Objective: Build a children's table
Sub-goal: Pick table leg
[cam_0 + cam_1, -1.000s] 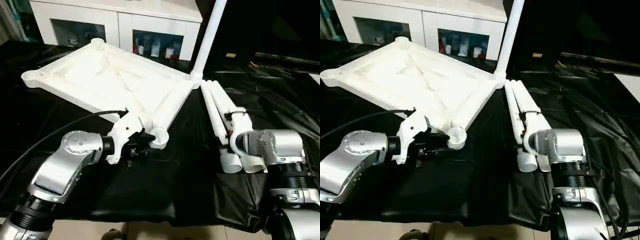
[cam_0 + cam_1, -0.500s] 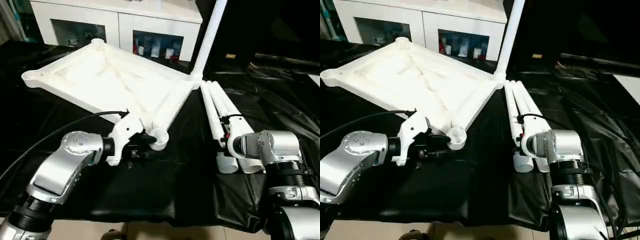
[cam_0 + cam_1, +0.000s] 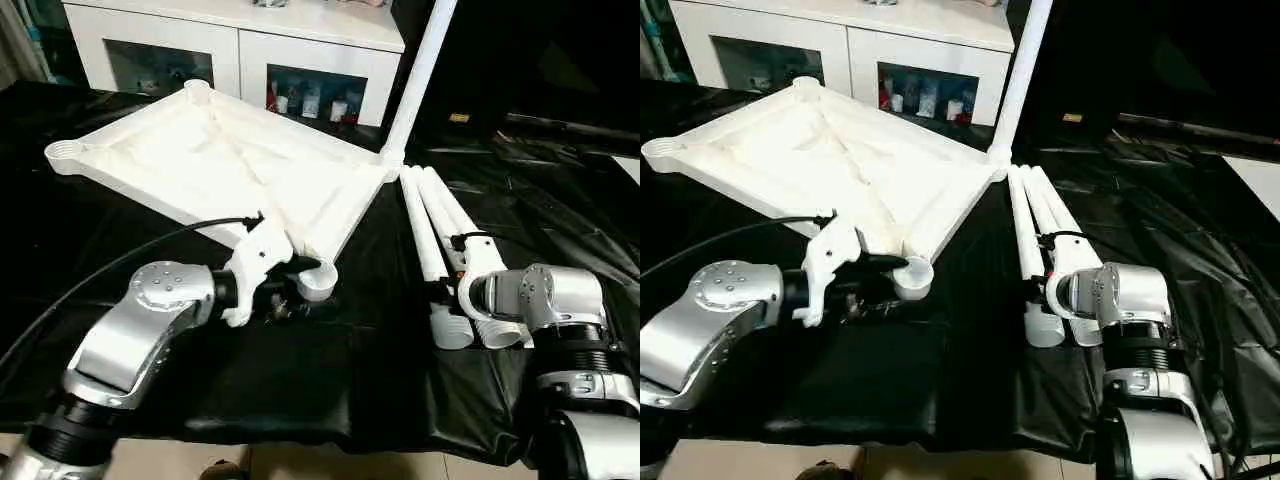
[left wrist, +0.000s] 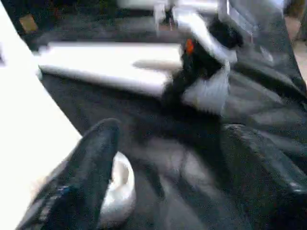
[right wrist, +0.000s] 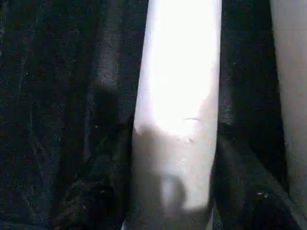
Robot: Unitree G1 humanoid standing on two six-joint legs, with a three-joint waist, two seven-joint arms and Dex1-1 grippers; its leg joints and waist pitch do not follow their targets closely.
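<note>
Left eye view: the children's table lies upside down on the black-cloth counter, ribbed underside up, occupying the 10 to 12 o'clock part of the scene. One leg is seated in the far right corner socket and rises steeply toward 12 o'clock. The near corner socket is empty and points toward 6 o'clock.

Three loose legs lie side by side on the counter at 3 o'clock, just beside the tabletop's right edge, their wide ends toward the robot.

Left pincer sits at the near corner socket. In the left wrist view its fingers are spread well apart, one finger lying against the socket rim, the other over bare cloth; nothing is pinched.

Right pincer is at the loose legs. In the right wrist view one leg stands between its two dark fingers, which sit at either side of it; they grip the leg.

A white cabinet with glass doors stands beyond the counter at 12 o'clock.
</note>
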